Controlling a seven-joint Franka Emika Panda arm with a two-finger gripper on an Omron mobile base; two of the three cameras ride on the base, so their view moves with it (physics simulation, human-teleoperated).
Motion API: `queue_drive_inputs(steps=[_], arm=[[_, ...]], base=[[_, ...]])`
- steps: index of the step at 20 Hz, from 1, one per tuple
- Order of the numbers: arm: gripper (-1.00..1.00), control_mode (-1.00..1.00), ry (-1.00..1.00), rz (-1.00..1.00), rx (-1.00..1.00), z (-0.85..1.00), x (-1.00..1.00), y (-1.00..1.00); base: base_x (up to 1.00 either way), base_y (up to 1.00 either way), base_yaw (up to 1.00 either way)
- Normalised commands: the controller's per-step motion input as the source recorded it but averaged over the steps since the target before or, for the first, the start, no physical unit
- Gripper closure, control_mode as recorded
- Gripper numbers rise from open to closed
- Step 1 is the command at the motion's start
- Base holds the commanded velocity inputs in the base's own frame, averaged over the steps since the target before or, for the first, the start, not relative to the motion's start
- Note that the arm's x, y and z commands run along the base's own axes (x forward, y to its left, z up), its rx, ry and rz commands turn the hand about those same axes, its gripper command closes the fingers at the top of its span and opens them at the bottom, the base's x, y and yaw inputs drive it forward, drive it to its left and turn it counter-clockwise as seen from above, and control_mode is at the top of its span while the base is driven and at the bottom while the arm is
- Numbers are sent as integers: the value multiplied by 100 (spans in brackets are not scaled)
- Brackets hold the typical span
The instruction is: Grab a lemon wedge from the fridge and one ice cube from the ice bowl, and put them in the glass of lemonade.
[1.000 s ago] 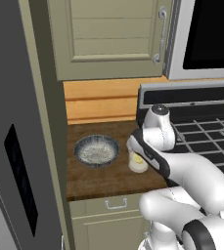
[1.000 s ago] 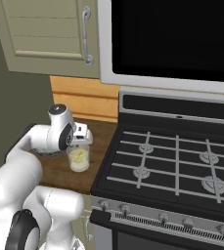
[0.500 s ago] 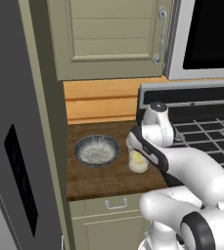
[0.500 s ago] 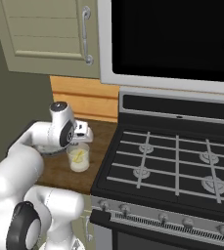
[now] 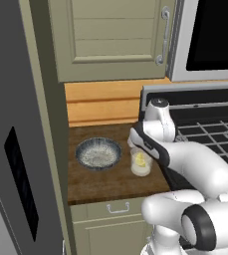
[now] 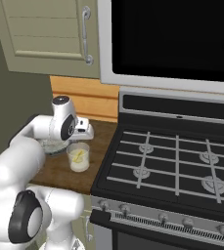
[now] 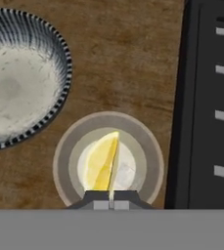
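At the far left stands the fridge, its grey door shut as far as the left base view shows. Next along the wooden tabletop sits the ice bowl, its speckled inside pale; whether a cube lies in it I cannot tell, though a faint shape shows at its edge in the hand view. Just beside the bowl, apart from it, stands the glass of lemonade, near the stove on the right.

The lemon wedge is in the glass, standing on edge in the drink — directly under the hand. The jaws hover right over the rim with their tips close together; they look closed and empty, though little of them is visible.

My reading is that the wedge is delivered and the ice cube is what remains. To do that well, the hand should lift straight up clear of the glass before swinging over the bowl — a sideways drag could tip the tumbler. Then spread the jaws wide above the bowl and come down centred on the cube.
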Motion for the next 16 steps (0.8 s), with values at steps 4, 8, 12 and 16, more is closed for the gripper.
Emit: queue_drive_inputs(steps=[4, 8, 12, 16], arm=[[-100, -100, 2, -8, 0, 7, 0, -10], [-100, -100, -1, -2, 2, 4, -33, -1], [-100, -100, -5, 0, 5, 13, -49, 0], [-100, -100, -8, 0, 7, 22, -39, 0]], base=[[0, 0, 0], [0, 0, 0], [0, 0, 0], [0, 0, 0]])
